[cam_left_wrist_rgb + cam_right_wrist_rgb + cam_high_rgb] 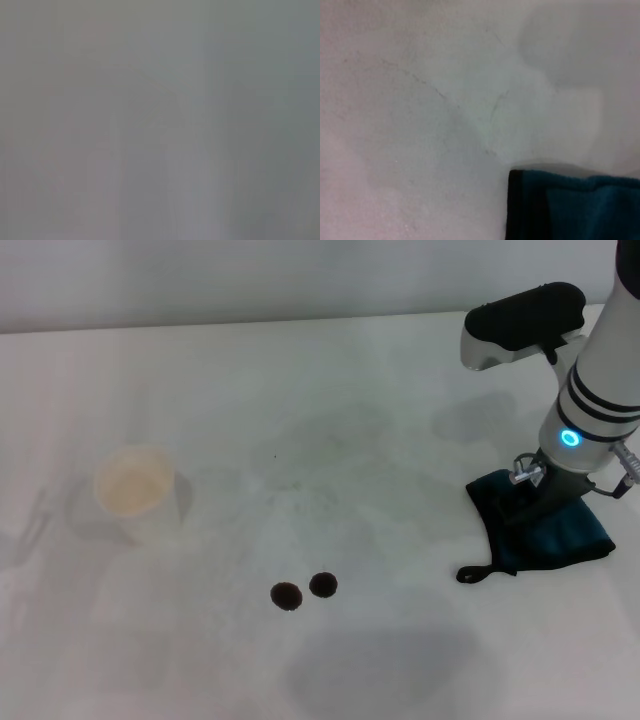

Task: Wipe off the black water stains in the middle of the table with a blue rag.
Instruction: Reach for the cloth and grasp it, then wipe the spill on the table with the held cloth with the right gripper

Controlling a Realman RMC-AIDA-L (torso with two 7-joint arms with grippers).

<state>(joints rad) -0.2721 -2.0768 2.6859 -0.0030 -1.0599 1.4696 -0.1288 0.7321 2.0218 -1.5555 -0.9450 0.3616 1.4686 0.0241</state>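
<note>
One blue rag (545, 530) lying flat, loop pointing toward stains (305, 590)

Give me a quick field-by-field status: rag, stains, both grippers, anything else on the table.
blue rag: lying on the table at the robot's right, black loop toward the stains
black water stains: two blots side by side, centre front, uncovered, apart from the rag
right gripper: down on the rag; fingers hidden
left gripper: not visible in any view
paper cup: upright, at the robot's left
wiping: not yet begun
</note>
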